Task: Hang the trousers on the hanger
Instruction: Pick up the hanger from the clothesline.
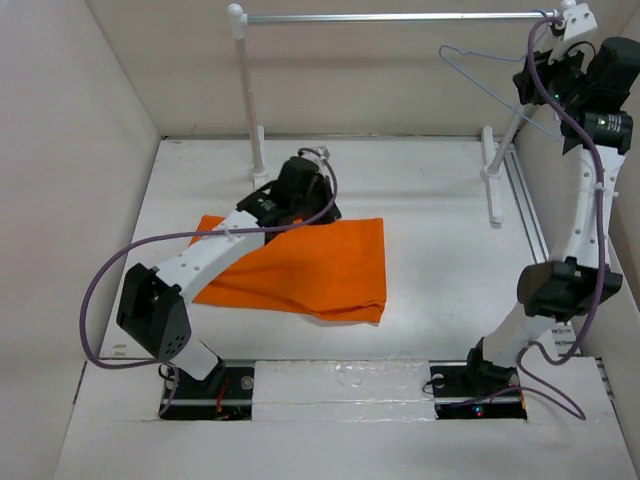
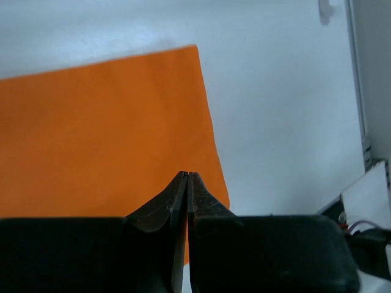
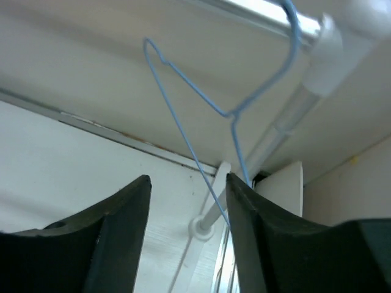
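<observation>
The orange trousers [image 1: 300, 265] lie flat on the table, folded. My left gripper [image 1: 300, 188] hovers over their far edge. In the left wrist view the left gripper [image 2: 187, 175] is shut, with the trousers [image 2: 104, 134] spread below it and no cloth seen between the fingers. The pale blue wire hanger [image 1: 487, 80] hangs by its hook from the right end of the rail. My right gripper [image 1: 537, 85] is raised beside it. In the right wrist view the right gripper [image 3: 187, 178] is open, and the hanger [image 3: 183, 125] has a wire running between the fingers, close to the right one.
The rail [image 1: 400, 17] spans the back on white posts [image 1: 250, 90], with a foot [image 1: 492, 180] at the right and a post base in the right wrist view [image 3: 204, 226]. White walls enclose the table on the left, back and right.
</observation>
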### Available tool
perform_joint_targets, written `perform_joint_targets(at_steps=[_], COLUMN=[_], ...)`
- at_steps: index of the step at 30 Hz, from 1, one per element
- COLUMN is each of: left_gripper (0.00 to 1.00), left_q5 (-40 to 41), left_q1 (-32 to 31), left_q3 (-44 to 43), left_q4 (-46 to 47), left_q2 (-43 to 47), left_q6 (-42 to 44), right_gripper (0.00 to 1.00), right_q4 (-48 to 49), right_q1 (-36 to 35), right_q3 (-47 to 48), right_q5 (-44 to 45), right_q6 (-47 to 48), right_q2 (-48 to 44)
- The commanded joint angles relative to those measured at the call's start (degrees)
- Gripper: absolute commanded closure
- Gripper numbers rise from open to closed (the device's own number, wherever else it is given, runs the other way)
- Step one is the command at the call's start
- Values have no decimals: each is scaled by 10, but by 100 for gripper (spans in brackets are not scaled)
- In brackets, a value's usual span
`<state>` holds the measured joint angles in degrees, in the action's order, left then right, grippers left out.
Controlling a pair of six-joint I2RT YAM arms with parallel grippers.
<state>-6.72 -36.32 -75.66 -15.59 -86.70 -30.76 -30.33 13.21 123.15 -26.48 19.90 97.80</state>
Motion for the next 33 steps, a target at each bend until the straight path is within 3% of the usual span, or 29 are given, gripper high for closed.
perform_joint_targets(at_steps=[1,4,9,21,27,31,33], left_gripper=[100,100,100,100,100,100,100], left_q5=[-21,-27,-39,-34,-30,-29,-27], left_q1=[-39,-68,-74,-74,-74,-74,-74], left_q3=[22,52,70,50,36,28,28], left_q4=[23,38,32,18,14,11,14], left_q2=[17,28,20,-12,-23,-26,-25], left_q6=[24,34,46,54,55,54,54], right_gripper=[40,31,27,26,39,71,76], right_q4=[1,-5,-62,-25,-10,27,43], right_q1=[62,95,120,149,149,144,138], right_q3=[64,100,175,120,76,17,-25], right_q5=[-81,-71,-108,-222,-246,-258,-265], right_q6=[6,6,12,5,5,6,4], right_q2=[28,58,152,189,180,146,122])
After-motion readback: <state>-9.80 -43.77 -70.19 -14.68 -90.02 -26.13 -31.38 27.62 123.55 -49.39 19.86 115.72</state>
